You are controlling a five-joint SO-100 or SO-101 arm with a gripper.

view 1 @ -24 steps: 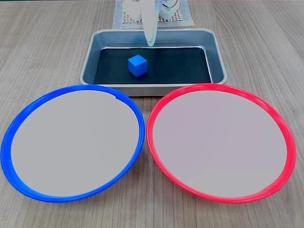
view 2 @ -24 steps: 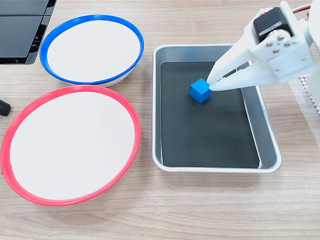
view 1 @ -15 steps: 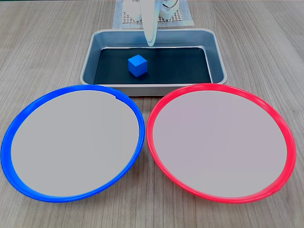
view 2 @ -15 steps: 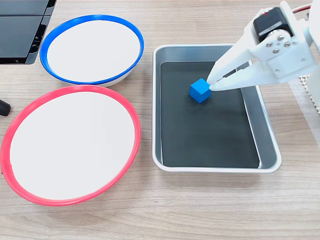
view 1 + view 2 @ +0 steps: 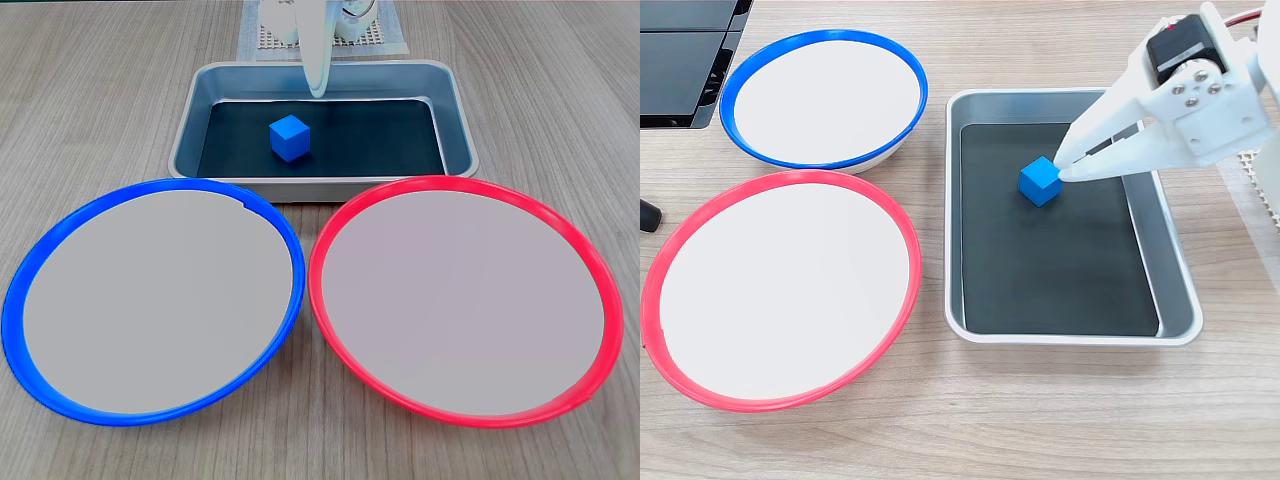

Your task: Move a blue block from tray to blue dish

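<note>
The blue block [image 5: 289,138] [image 5: 1040,181] lies on the black bottom of the tray [image 5: 320,185] [image 5: 1070,338], apart from its walls. My white gripper [image 5: 1061,168] [image 5: 318,88] hovers low over the tray. Its fingertips are pressed together just beside the block's edge on the arm's side, and nothing is held between them. The blue dish [image 5: 160,186] [image 5: 824,35] is bare; it lies at the lower left in one fixed view and at the upper left in the other.
A same-size red-rimmed plate [image 5: 450,182] [image 5: 790,177] lies beside the blue dish, also bare. A white mesh mat [image 5: 262,40] sits under the arm's base behind the tray. Black panels [image 5: 680,50] occupy a table corner past the blue dish.
</note>
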